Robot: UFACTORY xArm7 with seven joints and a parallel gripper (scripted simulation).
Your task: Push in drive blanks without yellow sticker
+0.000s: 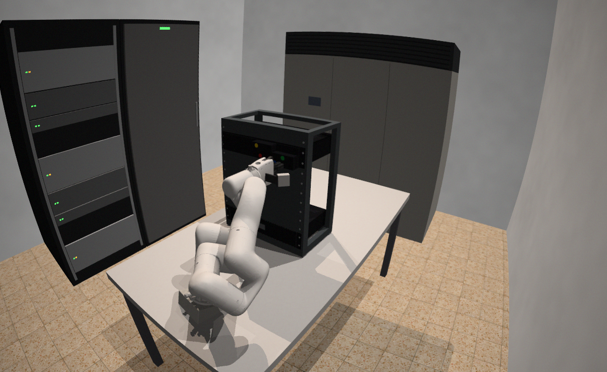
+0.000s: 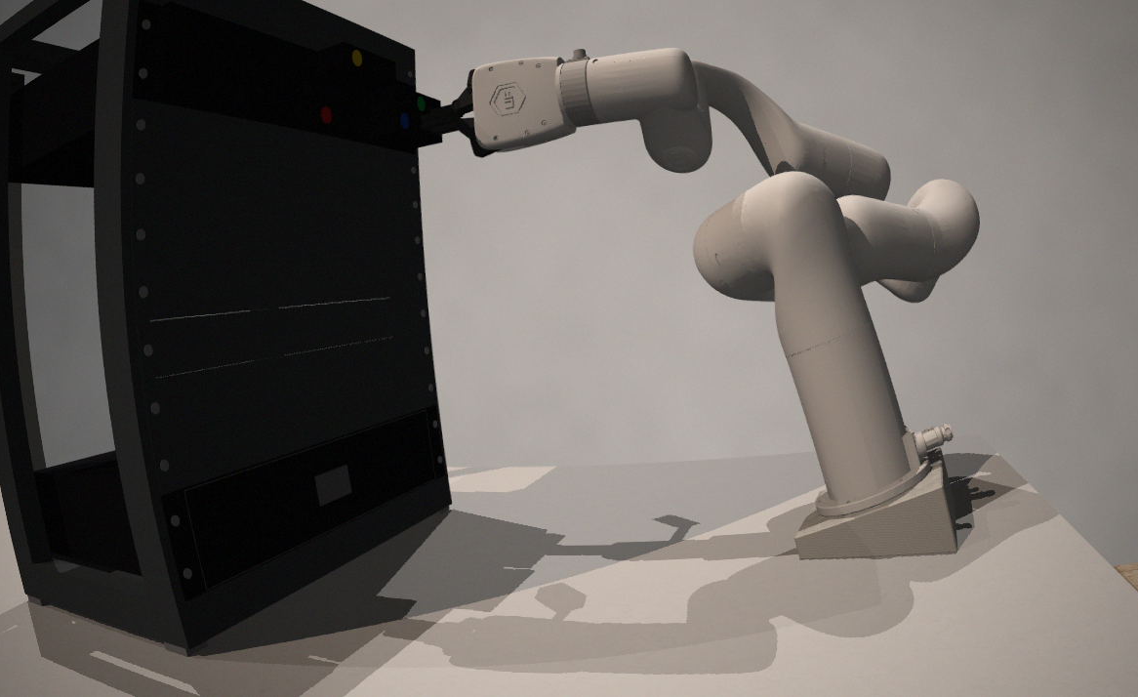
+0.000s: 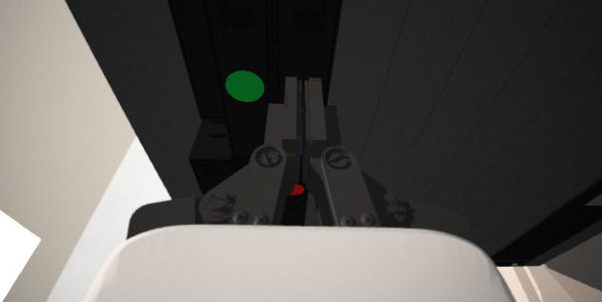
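The gripper (image 3: 301, 84), fingers pressed together on nothing, has its tips at the blue-stickered blank's (image 2: 403, 122) face, the green one (image 3: 244, 86) just left; stiff sliding blanks probably want a square push, not a grasp.

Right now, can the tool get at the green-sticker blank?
Probably yes. The shut tool sits right beside the green sticker, at the blue blank's face, with nothing between them; a short sideways shift should do.
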